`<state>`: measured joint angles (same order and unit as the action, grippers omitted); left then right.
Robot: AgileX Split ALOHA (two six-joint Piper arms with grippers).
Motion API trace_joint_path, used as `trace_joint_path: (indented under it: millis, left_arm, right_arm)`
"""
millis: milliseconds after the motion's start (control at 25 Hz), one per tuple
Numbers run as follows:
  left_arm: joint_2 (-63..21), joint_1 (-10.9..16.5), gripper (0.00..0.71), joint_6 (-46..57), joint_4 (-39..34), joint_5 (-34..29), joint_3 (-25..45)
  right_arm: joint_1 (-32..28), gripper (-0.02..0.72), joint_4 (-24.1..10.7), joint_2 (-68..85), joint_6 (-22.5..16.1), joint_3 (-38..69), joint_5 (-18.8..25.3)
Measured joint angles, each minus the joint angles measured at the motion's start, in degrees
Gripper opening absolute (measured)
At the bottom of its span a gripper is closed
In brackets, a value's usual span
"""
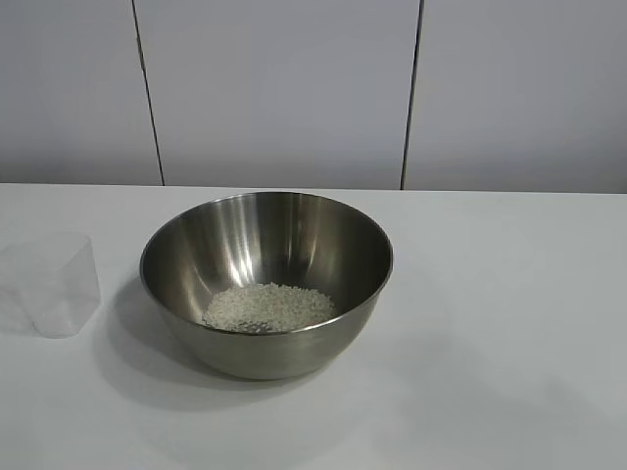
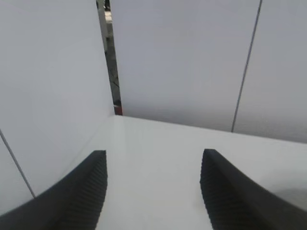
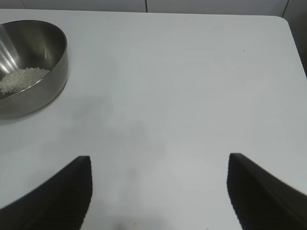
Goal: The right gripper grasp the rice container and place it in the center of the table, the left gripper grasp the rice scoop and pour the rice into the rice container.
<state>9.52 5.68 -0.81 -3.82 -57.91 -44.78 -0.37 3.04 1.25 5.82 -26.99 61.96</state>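
Observation:
The rice container [image 1: 266, 282], a wide shiny steel bowl, stands on the white table [image 1: 490, 323] near its middle, with a heap of white rice [image 1: 267, 306] in its bottom. The rice scoop [image 1: 54, 284], a clear plastic cup, lies on its side, empty-looking, to the bowl's left. Neither arm shows in the exterior view. In the left wrist view my left gripper [image 2: 153, 160] is open over bare tabletop, nothing between its fingers. My right gripper [image 3: 159, 163] is open too, well apart from the rice container [image 3: 31, 67], which holds rice [image 3: 21, 79].
White wall panels [image 1: 284, 88] with dark seams stand behind the table's far edge. In the left wrist view a wall panel [image 2: 48, 96] rises close beside the table. The table's rounded corner [image 3: 283, 21] shows in the right wrist view.

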Motion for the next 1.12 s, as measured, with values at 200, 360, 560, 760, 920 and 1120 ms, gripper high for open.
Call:
trace_joint_path:
  millis: [200,360,560,760,920,1120]
  left_arm:
    - [-7.64,0.00,0.421,-3.62,4.46,-9.61,3.67]
    - [-10.46,0.00,0.421,-3.77,5.26,-11.25,9.53]
    - [-10.46,0.00,0.421,-3.84,6.25,-10.44,14.69]
    - [-10.46,0.00,0.421,-3.84,6.51,-7.68,17.03]
    - [-10.46,0.00,0.421,-3.84,6.51,-7.14,17.26]
    - [-10.46,0.00,0.421,-3.84,6.51,-7.15,17.26]
  right_arm:
    - [0.00,0.537,0.00,0.00,0.00,0.00,0.06]
    - [0.00,0.537,0.00,0.00,0.00,0.00,0.06]
    - [0.00,0.537,0.00,0.00,0.00,0.00,0.06]
    - [0.00,0.537,0.00,0.00,0.00,0.00,0.06]
    - [0.00,0.537,0.00,0.00,0.00,0.00,0.06]
    - [0.00,0.537,0.00,0.00,0.00,0.00,0.06]
